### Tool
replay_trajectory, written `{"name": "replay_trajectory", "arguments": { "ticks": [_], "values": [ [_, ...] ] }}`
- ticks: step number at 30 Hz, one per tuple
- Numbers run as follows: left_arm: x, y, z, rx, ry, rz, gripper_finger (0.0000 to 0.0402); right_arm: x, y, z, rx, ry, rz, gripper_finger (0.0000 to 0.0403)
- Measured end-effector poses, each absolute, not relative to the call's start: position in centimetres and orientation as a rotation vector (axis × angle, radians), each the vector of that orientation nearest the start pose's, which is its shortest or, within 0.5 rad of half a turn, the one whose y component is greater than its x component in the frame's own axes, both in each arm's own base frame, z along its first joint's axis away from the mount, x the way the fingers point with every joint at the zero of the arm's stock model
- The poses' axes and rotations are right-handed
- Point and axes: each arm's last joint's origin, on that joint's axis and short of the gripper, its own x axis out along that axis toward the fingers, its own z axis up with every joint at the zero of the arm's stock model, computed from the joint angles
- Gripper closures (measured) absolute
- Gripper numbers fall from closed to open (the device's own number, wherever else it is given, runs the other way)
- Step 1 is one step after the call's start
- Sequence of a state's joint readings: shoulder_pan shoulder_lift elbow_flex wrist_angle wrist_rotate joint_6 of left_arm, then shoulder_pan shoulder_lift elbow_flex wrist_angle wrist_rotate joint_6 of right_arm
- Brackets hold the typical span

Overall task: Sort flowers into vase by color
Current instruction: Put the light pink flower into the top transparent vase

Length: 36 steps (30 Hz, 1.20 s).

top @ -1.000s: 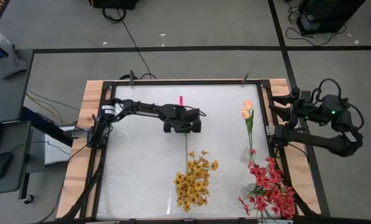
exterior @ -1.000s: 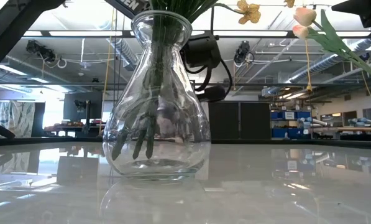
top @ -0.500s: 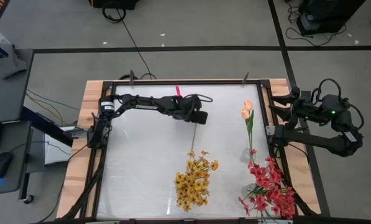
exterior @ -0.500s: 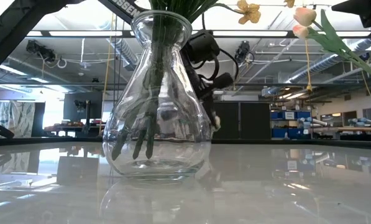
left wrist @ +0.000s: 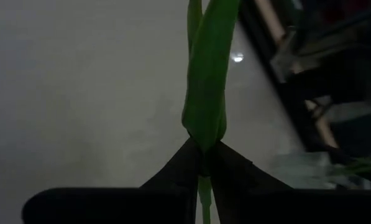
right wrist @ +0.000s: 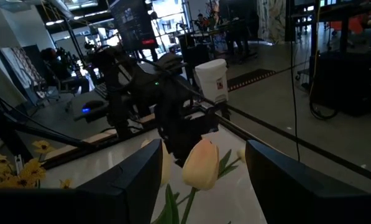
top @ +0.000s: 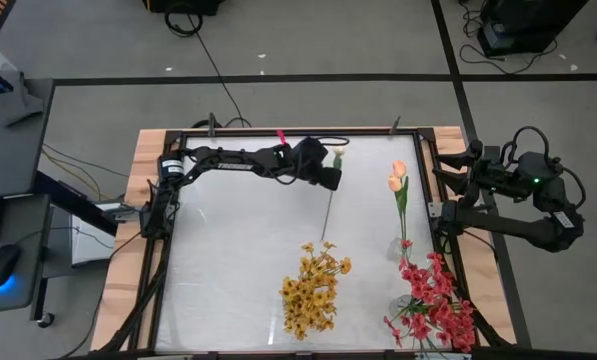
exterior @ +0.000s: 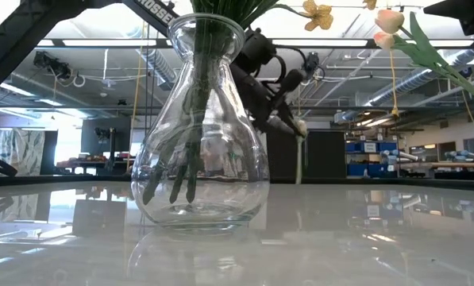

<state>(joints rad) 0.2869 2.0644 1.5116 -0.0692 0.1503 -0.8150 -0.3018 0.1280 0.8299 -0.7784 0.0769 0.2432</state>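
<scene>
Glossy white table (top: pixel 228 260); fingers (left wrist: pixel 185 165) pinch slim stem (left wrist: pixel 207 93).

On my feed: a computer mouse (top: pixel 5 263) left of the table, black cables (top: pixel 193 22) across the grey floor.

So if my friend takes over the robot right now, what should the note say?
Left pincer: shut on a slim flower stem, lifted at the table's far side, bud by the pincer, stem tip trailing down toward the yellow flowers.
Right pincer: open, holding nothing, waiting at the table's right edge.
Done: yellow flowers are in the glass vase; the red flowers are bunched at the near right, with peach tulips standing beside them.
Left: put the held stem in with its matching colour.
</scene>
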Motion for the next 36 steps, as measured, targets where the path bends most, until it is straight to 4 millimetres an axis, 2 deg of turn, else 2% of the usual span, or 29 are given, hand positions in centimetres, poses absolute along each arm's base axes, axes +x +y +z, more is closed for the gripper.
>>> {"name": "replay_trajectory", "arguments": {
  "ticks": [11,24,30,36],
  "values": [
    [45.0,13.6,22.5,-0.918,0.365,0.215,0.0361,0.2,-0.3,33.4,0.249,0.030,-0.386,0.0164],
    [42.0,14.8,29.7,-0.750,0.198,0.141,0.0361,0.2,-0.3,33.4,0.249,0.029,-0.386,0.0164],
    [40.1,14.1,33.8,-0.616,0.111,0.102,0.0361,0.2,-0.3,33.4,0.249,0.030,-0.386,0.0164],
    [38.3,12.9,37.0,-0.485,0.043,0.066,0.0361,0.2,-0.3,33.4,0.249,0.030,-0.386,0.0164]
  ]
}}
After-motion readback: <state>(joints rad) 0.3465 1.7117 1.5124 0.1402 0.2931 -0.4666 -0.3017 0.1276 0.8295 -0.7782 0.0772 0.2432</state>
